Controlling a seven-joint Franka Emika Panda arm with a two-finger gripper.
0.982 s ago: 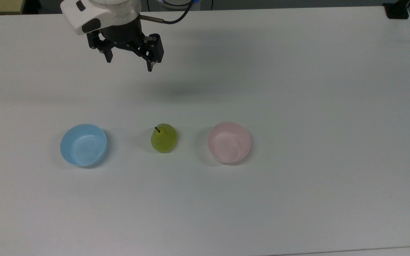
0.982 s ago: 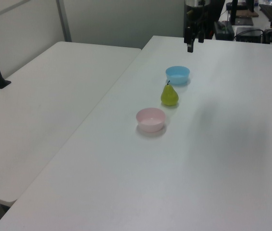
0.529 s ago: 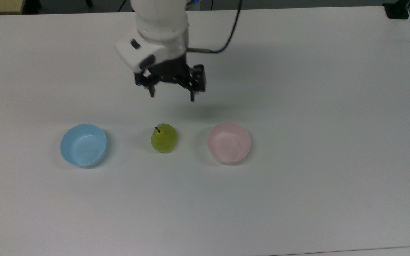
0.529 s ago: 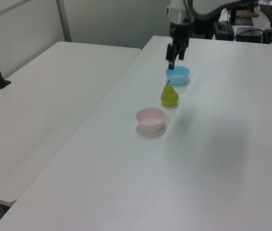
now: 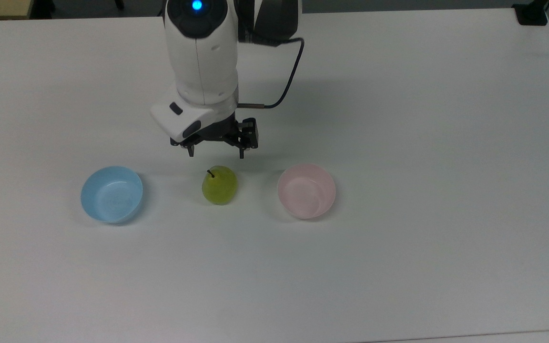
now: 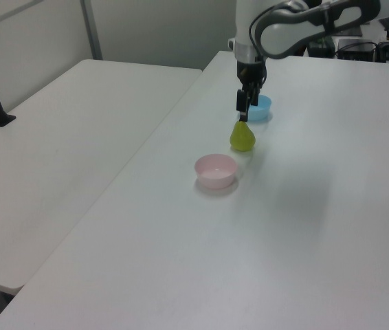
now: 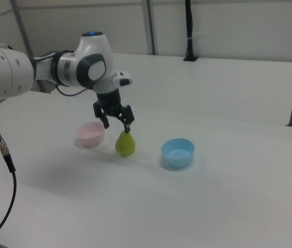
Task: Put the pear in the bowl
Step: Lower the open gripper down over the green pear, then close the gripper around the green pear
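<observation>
Hovering just above the small glossy yellow-green pear (image 5: 219, 185), the black two-finger claw (image 5: 215, 153) is spread wide, holding nothing. Pear stands upright on white desk (image 5: 398, 262) between pale pink plastic bowl (image 5: 307, 191) and light blue bowl (image 5: 111, 194). Looks light, rigid, slippery; pinch the wide belly, not the stem.

Bright, even light; soft shadows

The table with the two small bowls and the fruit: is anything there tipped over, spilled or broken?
Nothing stands out. The yellow-green glossy pear stands upright between the pale pink plastic bowl and the light blue plastic bowl; both bowls sit upright and empty.
</observation>
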